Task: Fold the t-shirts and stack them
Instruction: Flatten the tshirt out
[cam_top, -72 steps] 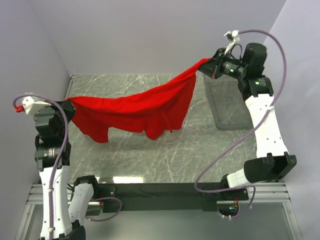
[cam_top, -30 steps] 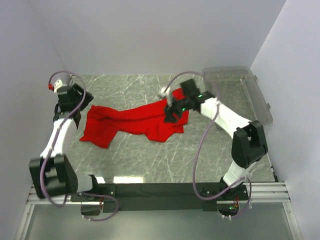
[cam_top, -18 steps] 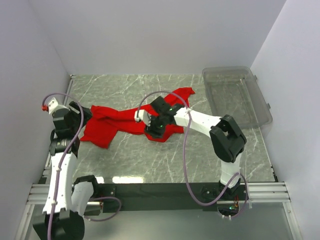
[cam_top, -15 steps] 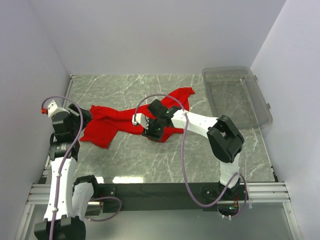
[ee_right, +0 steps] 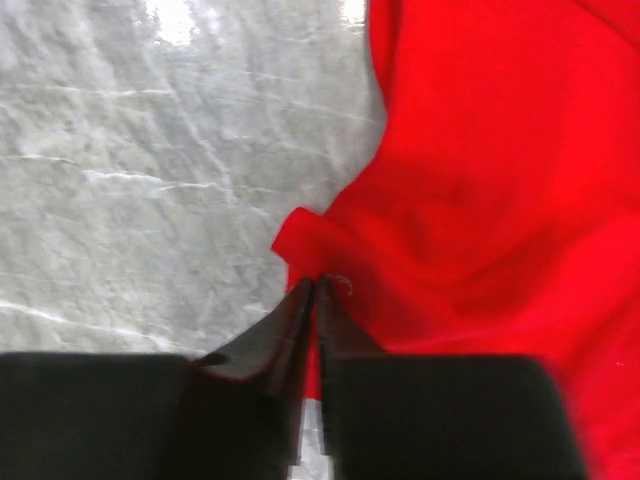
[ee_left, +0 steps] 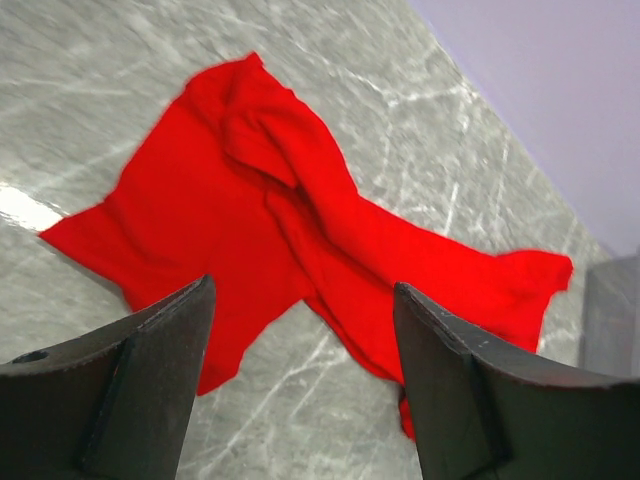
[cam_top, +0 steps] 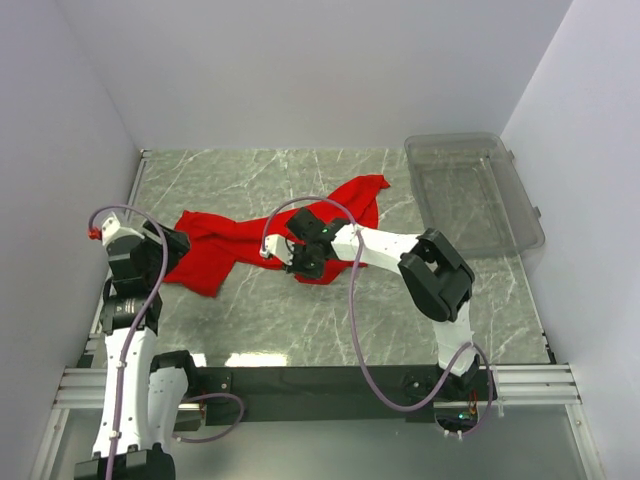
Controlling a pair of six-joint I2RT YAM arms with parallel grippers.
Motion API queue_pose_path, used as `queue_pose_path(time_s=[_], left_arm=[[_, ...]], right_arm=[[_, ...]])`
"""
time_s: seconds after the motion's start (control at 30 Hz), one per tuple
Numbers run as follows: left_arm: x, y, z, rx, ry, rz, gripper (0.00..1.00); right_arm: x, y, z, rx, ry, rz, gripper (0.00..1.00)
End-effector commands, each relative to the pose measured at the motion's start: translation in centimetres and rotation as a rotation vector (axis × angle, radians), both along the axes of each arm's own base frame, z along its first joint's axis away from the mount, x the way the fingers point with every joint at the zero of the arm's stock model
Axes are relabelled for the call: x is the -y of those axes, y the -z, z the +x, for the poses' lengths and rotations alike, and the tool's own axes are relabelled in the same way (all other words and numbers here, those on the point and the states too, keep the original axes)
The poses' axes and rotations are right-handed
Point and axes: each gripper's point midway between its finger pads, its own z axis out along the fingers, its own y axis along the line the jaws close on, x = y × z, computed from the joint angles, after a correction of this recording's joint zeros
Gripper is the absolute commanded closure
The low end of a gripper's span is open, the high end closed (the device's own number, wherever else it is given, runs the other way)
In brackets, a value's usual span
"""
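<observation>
The bright red t-shirt (cam_top: 240, 238) lies crumpled in a long band across the grey marble table, from the near left up toward the bin. Over its near edge my right gripper (cam_top: 300, 262) is down low. In the right wrist view this gripper (ee_right: 318, 285) is shut on a small fold of the shirt's (ee_right: 480, 170) edge, with red cloth showing between its fingers. At the shirt's left end my left gripper (cam_top: 176, 248) hovers. The left wrist view shows this gripper (ee_left: 302, 290) open wide above the shirt (ee_left: 290, 200), holding nothing.
A clear plastic bin (cam_top: 455, 140) stands at the back right, a corner of the bin (ee_left: 612, 310) showing in the left wrist view. Bare marble (cam_top: 300, 320) lies between the shirt and the arm bases. Walls close in on the left, back and right.
The shirt, earlier stretched in the air between both grippers, now lies on the table. The right gripper slid left along its near edge and closed on it. The left arm came down, open.
</observation>
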Motion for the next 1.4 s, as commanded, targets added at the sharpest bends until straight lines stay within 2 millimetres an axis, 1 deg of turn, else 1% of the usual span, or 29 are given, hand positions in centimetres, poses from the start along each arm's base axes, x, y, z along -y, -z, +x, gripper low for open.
queue_pose_path(time_s=[0.0, 0.03, 0.1, 0.13, 0.17, 0.2, 0.27, 0.3, 0.33, 0.37, 0.4, 0.43, 0.47, 0.57, 0.63, 0.67, 0.77, 0.87, 0.93, 0.97, 1.0, 1.1, 1.13, 1.17, 1.2, 1.23, 1.3, 1.33, 1.37], left_arm=[[1.5, -0.4, 0.1, 0.043, 0.072, -0.039, 0.23], [1.8, -0.5, 0.2, 0.053, 0.088, -0.048, 0.23], [2.7, 0.0, 0.2, 0.053, 0.129, -0.082, 0.23], [3.1, -0.1, 0.4, 0.065, 0.147, -0.093, 0.23], [3.4, 0.0, 0.4, 0.068, 0.161, -0.107, 0.23], [4.2, 0.5, 0.3, 0.065, 0.197, -0.137, 0.23], [4.7, 0.5, 0.4, 0.08, 0.216, -0.154, 0.24], [5.0, 0.9, 0.3, 0.076, 0.227, -0.174, 0.23], [5.3, 1.0, 0.3, 0.077, 0.239, -0.185, 0.23], [5.4, 1.0, 0.4, 0.086, 0.246, -0.195, 0.24], [6.0, 1.3, 0.4, 0.082, 0.263, -0.227, 0.24], [6.2, 1.4, 0.4, 0.085, 0.272, -0.244, 0.23], [6.4, 1.3, 0.6, 0.097, 0.278, -0.257, 0.24], [7.2, 2.1, 0.6, 0.096, 0.284, -0.352, 0.24], [7.4, 1.6, 0.7, 0.12, 0.286, -0.376, 0.23], [7.7, 1.4, 0.9, 0.134, 0.283, -0.418, 0.23], [8.0, 1.2, 1.0, 0.141, 0.279, -0.463, 0.23], [8.3, 1.3, 1.2, 0.134, 0.262, -0.521, 0.2], [8.8, 1.7, 1.3, 0.111, 0.245, -0.565, 0.2], [8.9, 1.2, 1.6, 0.131, 0.248, -0.569, 0.19], [9.1, 1.3, 1.8, 0.125, 0.249, -0.583, 0.19], [10.5, 1.5, 2.2, 0.096, 0.251, -0.63, 0.19], [11.6, 1.4, 2.2, 0.081, 0.265, -0.657, 0.19], [12.1, 1.4, 2.3, 0.072, 0.262, -0.664, 0.19], [12.6, 2.1, 2.5, 0.042, 0.254, -0.674, 0.19], [13.6, 2.2, 2.4, 0.013, 0.262, -0.697, 0.19], [14.1, 3.0, 2.8, -0.021, 0.237, -0.711, 0.19], [14.9, 3.1, 2.8, -0.032, 0.241, -0.734, 0.18], [15.1, 3.3, 2.9, -0.04, 0.237, -0.744, 0.19]], right_arm=[[-1.3, -2.4, 1.5, 0.071, 0.025, 0.054, 0.94], [-1.4, -2.7, 1.5, 0.075, 0.027, 0.064, 1.0], [-1.6, -4.9, 2.0, 0.091, 0.041, 0.114, 1.0], [-1.9, -6.1, 1.9, 0.082, 0.035, 0.151, 1.0], [-1.8, -7.7, 1.8, 0.08, 0.037, 0.179, 1.0], [-2.2, -9.7, 2.3, 0.087, 0.048, 0.221, 1.0], [-2.2, -13.8, 3.1, 0.084, 0.074, 0.316, 1.0], [-2.4, -15.2, 3.2, 0.083, 0.076, 0.349, 1.0], [-1.9, -16.8, 4.0, 0.091, 0.096, 0.384, 1.0], [-2.0, -18.2, 3.8, 0.069, 0.09, 0.424, 1.0], [-2.2, -20.5, 4.2, 0.075, 0.099, 0.474, 1.0], [-2.1, -22.0, 4.3, 0.077, 0.102, 0.508, 1.0], [-2.2, -23.9, 4.3, 0.063, 0.102, 0.561, 1.0], [-2.4, -26.9, 3.5, 0.038, 0.082, 0.636, 1.0], [-2.6, -28.0, 2.7, 0.021, 0.071, 0.669, 1.0], [-2.8, -28.6, 2.0, -0.009, 0.066, 0.695, 1.0], [-2.8, -28.5, 1.8, -0.026, 0.069, 0.701, 1.0], [-2.8, -28.3, 1.7, -0.031, 0.069, 0.702, 1.0], [-2.8, -28.2, 1.7, -0.038, 0.075, 0.701, 1.0], [-2.9, -28.2, 1.7, -0.039, 0.074, 0.702, 1.0], [-3.0, -28.2, 1.7, -0.045, 0.078, 0.704, 1.0], [-3.2, -28.3, 1.8, -0.054, 0.086, 0.708, 1.0], [-3.2, -28.2, 1.9, -0.058, 0.087, 0.708, 1.0], [-3.3, -28.2, 1.9, -0.062, 0.091, 0.709, 1.0], [-3.3, -28.0, 1.9, -0.066, 0.096, 0.708, 1.0], [-3.3, -28.0, 1.9, -0.064, 0.095, 0.71, 1.0], [-3.3, -27.7, 1.8, -0.07, 0.097, 0.707, 1.0], [-3.2, -27.7, 1.9, -0.07, 0.1, 0.706, 1.0], [-3.3, -27.7, 1.7, -0.072, 0.096, 0.706, 1.0]])
